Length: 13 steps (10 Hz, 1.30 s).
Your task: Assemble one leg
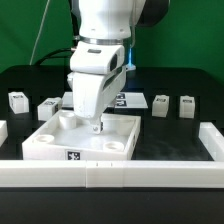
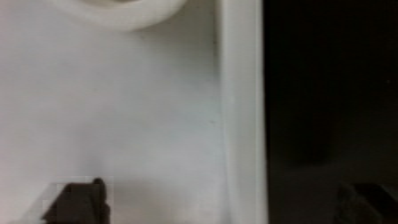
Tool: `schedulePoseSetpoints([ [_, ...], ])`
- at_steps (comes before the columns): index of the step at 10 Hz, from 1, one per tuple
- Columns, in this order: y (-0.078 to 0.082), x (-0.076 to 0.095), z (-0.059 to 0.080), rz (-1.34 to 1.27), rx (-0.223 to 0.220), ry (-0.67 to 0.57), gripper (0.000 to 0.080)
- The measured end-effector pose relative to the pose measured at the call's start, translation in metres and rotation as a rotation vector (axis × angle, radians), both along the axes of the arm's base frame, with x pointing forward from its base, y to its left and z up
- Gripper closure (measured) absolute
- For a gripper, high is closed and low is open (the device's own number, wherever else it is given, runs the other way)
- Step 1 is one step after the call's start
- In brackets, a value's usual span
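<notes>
— Where's the hand (image 1: 96, 126) right now?

— Low over the tray (image 1: 40, 140), fingers (image 2: 75, 200) spread apart and gripping nothing. From the wrist view it looks to straddle the tray's wall (image 2: 240, 110), with one tip over the white floor and the other over the black surface (image 2: 329, 100). There's a round socket (image 2: 116, 10) close by.

— And the legs?

— None picked up. The legs (image 1: 48, 105) sit on the surface, two at the exterior view's left and two at its right, all well apart from the hand.

— What could go wrong?

— My guess is that if it comes down off-centre, a tip lands on the rim and shoves the tray askew, toward the front rail (image 1: 110, 172). A shallow pinch on that thin wall might also slip.

— Any writing?

— Nothing readable, and no brand. There are only black-and-white square tags on the legs, on the tray's front and on the marker board (image 1: 122, 100) behind.
</notes>
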State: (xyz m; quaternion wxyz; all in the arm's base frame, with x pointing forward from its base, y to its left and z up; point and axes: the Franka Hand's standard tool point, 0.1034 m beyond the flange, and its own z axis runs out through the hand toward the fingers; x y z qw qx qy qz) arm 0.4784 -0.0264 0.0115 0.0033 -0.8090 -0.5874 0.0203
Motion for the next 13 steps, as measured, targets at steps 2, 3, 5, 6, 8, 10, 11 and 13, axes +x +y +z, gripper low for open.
schedulePoseSetpoints([
  [2,-0.0001,-0.0012,-0.0015,-0.001,0.0,0.003,0.0408],
  [3,-0.0001,-0.0013,-0.0016,0.0,0.0,0.004,0.0545],
  [5,0.0002,-0.0015,-0.0018,0.001,0.001,0.004,0.0718],
  [6,-0.0001,-0.0013,-0.0017,-0.001,0.0,0.003,0.0741],
  [8,-0.0001,-0.0012,-0.0016,-0.001,0.0,0.003,0.0741],
  [10,-0.0001,-0.0012,-0.0017,-0.001,0.0,0.003,0.0741],
  [11,-0.0001,-0.0012,-0.0016,-0.001,0.0,0.003,0.0741],
  [13,0.0003,-0.0007,-0.0016,0.031,0.001,0.003,0.0741],
])
